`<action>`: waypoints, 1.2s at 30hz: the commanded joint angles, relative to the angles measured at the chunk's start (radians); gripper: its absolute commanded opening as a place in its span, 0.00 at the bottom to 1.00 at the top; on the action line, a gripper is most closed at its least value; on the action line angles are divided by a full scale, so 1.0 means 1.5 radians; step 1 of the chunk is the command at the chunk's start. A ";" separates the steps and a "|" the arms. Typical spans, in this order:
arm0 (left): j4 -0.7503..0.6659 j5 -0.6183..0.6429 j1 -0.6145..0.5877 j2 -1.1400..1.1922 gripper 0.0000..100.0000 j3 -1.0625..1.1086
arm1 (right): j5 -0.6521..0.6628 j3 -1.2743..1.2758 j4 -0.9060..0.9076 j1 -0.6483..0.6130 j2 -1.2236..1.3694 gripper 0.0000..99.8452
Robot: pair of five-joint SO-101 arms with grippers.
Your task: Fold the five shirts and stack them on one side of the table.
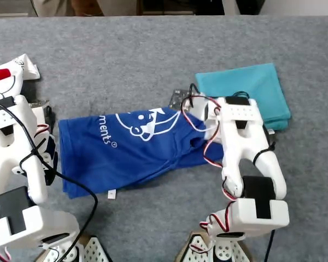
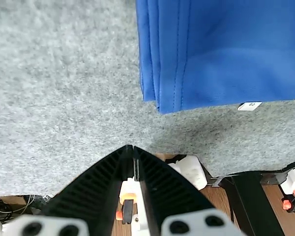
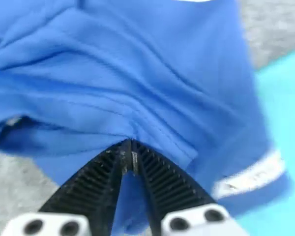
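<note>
A blue shirt (image 1: 131, 153) with white print lies spread across the middle of the grey table, bunched up at its right end. My right gripper (image 1: 205, 136) is there, shut on a fold of the blue shirt (image 3: 137, 73) at its fingertips (image 3: 130, 147). My left arm (image 1: 22, 164) stands at the shirt's left end. The left gripper (image 2: 132, 150) is shut with nothing in it, over bare mat short of the blue shirt's hemmed corner (image 2: 160, 101). A folded teal shirt (image 1: 246, 90) lies at the back right, just beyond the right gripper, and the teal shirt (image 3: 285, 98) also borders the blue cloth.
A white and red garment (image 1: 11, 71) lies at the far left behind the left arm. The table's front edge (image 2: 88, 189) is close under the left gripper, with arm bases (image 2: 187, 172) below it. Bare grey mat (image 1: 126, 54) stretches along the back.
</note>
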 commanded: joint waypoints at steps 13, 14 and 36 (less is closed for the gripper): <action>0.011 -0.003 -0.004 -0.008 0.02 -0.024 | -0.105 -0.058 -0.167 -0.092 -0.004 0.00; 0.011 -0.003 -0.005 -0.008 0.02 -0.024 | -0.120 -0.065 -0.168 -0.093 -0.004 0.00; 0.011 -0.003 -0.001 -0.202 0.02 0.023 | -0.021 0.144 0.102 -0.064 -0.348 0.00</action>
